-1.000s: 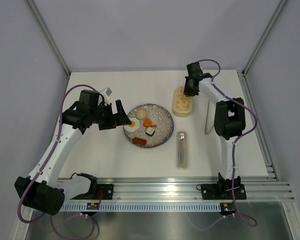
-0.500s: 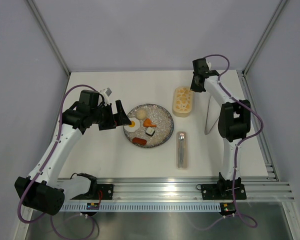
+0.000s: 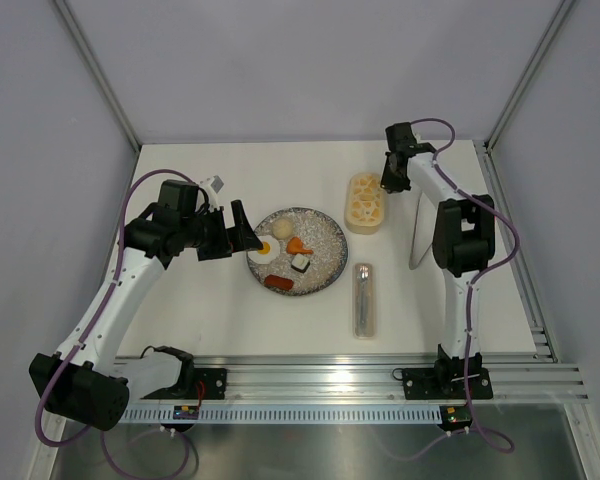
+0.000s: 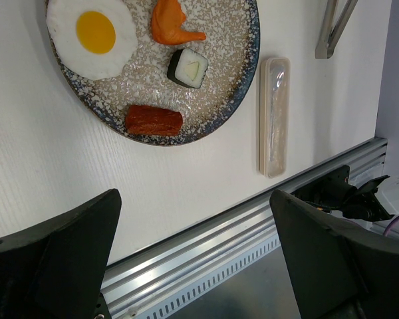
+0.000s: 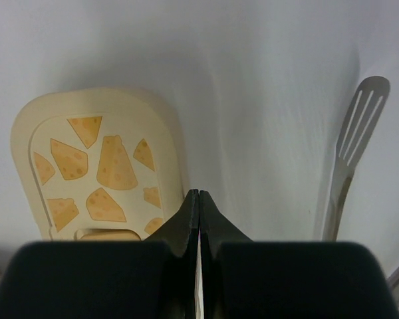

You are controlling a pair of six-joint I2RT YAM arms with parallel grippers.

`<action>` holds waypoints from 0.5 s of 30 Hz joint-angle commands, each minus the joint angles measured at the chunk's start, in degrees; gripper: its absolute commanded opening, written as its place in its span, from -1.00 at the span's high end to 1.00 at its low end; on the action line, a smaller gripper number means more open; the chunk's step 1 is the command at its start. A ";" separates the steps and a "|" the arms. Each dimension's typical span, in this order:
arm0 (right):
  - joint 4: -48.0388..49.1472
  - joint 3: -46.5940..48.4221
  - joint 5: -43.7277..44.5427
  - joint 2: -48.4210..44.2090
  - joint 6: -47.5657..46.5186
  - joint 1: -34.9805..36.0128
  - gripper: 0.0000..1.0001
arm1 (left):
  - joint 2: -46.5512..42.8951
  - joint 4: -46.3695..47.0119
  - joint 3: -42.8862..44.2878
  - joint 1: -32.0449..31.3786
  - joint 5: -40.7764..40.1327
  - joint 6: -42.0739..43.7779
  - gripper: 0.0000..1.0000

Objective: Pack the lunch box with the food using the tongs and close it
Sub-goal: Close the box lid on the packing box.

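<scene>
Bright, even light from above falls on the white tabletop [image 3: 210,310], and shadows are short and soft. The overhead view is sharp, with glare on the metal rail [image 3: 380,365]. In the left wrist view the plate [image 4: 243,100] is crisp, while the left claw [image 4: 193,199] is dark and blurred. The right wrist view is dimmer and greyer. There, soft shadow rings the lunch box [image 5: 100,166], the tongs [image 5: 359,126] show a pale sheen, and the right claw [image 5: 193,199] is out of focus.
</scene>
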 commanded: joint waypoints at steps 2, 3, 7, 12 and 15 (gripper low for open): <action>-0.79 4.03 -3.29 2.20 0.73 0.66 1.00 | -0.83 2.26 -0.04 0.32 0.53 0.02 -0.97; -0.70 4.04 -3.38 2.37 0.38 0.92 1.00 | -0.75 2.26 0.05 0.32 0.53 0.02 -0.97; 1.58 3.25 -5.40 2.11 -1.55 1.98 1.00 | -0.57 2.34 0.05 0.32 0.70 -0.07 -0.97; 0.62 3.60 -1.63 2.38 -2.43 2.42 1.00 | -0.57 2.34 0.22 0.32 0.97 -0.24 -0.97; 0.09 3.16 2.32 1.50 -1.65 2.33 1.00 | -0.74 2.34 0.22 0.32 0.88 -0.07 -0.97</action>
